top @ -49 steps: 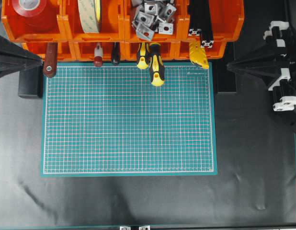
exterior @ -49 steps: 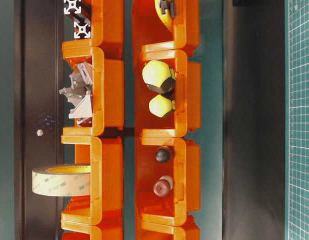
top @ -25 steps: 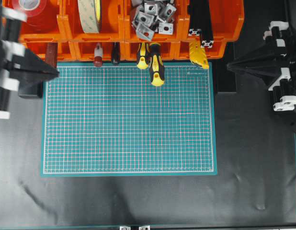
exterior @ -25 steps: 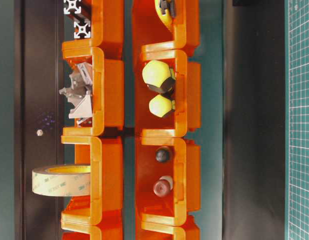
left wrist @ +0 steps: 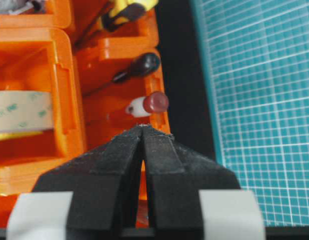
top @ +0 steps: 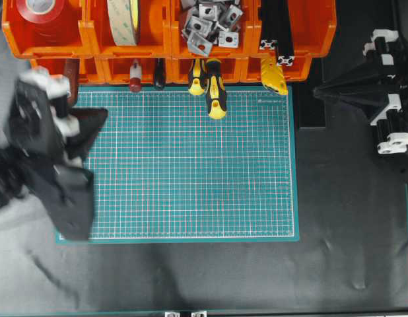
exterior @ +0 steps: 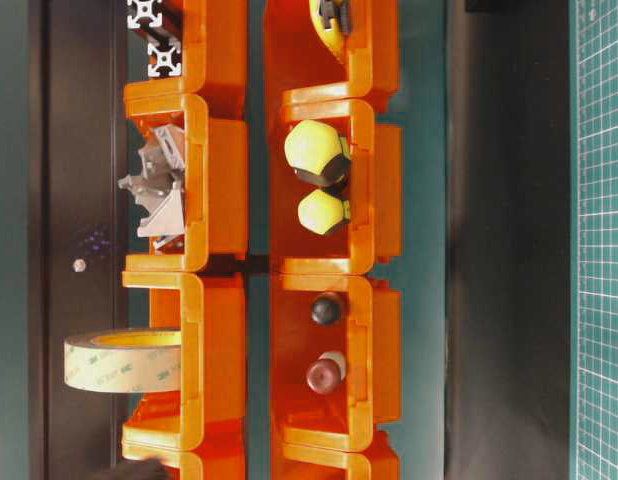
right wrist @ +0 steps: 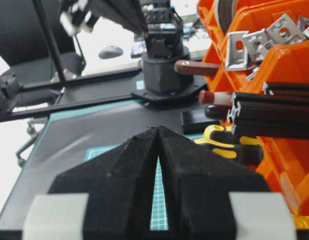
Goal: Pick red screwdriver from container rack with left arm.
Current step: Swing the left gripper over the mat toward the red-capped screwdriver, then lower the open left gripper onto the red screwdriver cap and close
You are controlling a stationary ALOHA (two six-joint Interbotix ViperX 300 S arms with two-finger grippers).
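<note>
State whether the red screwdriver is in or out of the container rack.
In. The red screwdriver lies in an orange bin of the container rack, ahead of the shut left gripper.

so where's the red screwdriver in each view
Overhead: red screwdriver, top left, handle sticking out of the lower orange rack row, beside a black handle.
Table-level: lower middle, red cap end-on.
Left wrist: centre, just beyond the shut left tool, at.
Right wrist: right of centre.
Shared landmark: the black handle next to it.

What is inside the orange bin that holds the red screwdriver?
The red screwdriver and a black-handled tool lie in that bin of the container rack; their tips are hidden.
</note>
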